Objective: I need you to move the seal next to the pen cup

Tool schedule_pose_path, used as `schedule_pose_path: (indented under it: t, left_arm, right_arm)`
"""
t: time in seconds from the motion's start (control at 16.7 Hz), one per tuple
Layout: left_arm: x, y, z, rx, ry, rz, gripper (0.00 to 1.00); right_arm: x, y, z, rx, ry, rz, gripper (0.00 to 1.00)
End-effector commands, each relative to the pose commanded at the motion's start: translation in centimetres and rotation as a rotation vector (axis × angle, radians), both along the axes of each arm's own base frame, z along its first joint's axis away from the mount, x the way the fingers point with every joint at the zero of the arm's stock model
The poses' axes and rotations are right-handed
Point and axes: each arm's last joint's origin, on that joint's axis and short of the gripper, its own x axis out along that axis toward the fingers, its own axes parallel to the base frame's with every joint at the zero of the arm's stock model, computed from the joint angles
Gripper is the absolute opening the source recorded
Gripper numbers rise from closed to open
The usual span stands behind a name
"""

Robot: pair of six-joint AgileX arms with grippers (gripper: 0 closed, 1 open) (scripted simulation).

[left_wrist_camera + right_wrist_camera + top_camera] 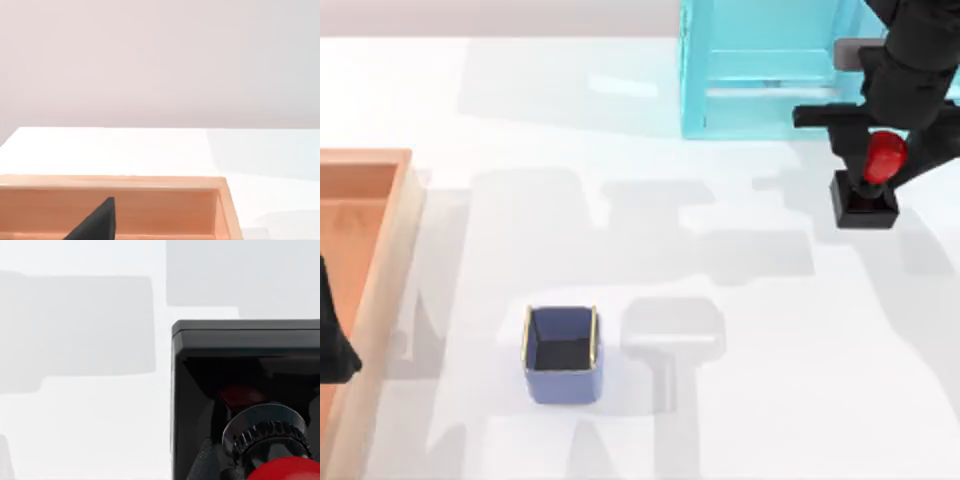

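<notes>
The seal (865, 203), a black square block with a glossy red knob, stands at the far right of the table. My right gripper (883, 160) reaches down from the top right corner, its dark fingers pressed against both sides of the red knob. In the right wrist view the seal (240, 370) is very close, black base ahead and red knob at the picture's edge. The pen cup (561, 355), a blue-purple square box with yellowish rims, sits near the front, left of centre and far from the seal. My left gripper (332, 345) is parked at the left edge over the tray.
A large orange-brown wooden tray (390, 250) runs along the left side, and its rim (150, 182) also appears in the left wrist view. A translucent cyan rack (760, 70) stands at the back right, just behind my right arm. White tabletop lies between seal and cup.
</notes>
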Motion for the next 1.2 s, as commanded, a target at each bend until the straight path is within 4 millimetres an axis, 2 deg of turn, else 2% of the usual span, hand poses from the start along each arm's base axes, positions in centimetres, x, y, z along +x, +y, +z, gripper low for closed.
schedule_pose_path:
  t: [0.24,0.48,0.84,1.02,1.2]
  left_arm:
    - [0.0,0.0,0.0,0.000,0.000,0.000,1.00]
    - [0.0,0.0,0.0,0.000,0.000,0.000,1.00]
    - [0.0,0.0,0.0,0.000,0.000,0.000,1.00]
    - [0.0,0.0,0.0,0.000,0.000,0.000,1.00]
    - [0.0,0.0,0.0,0.000,0.000,0.000,1.00]
  right_arm:
    - [-1.0,4.3,4.9,0.006,-0.018,0.001,0.00]
    - [-2.3,6.2,6.9,0.004,-0.015,0.002,0.00]
    - [-2.5,6.5,6.9,0.007,-0.025,-0.003,0.00]
    - [-4.2,9.3,6.0,0.002,-0.053,-0.006,0.00]
    - [-7.3,13.4,3.7,-0.014,-0.069,-0.006,0.00]
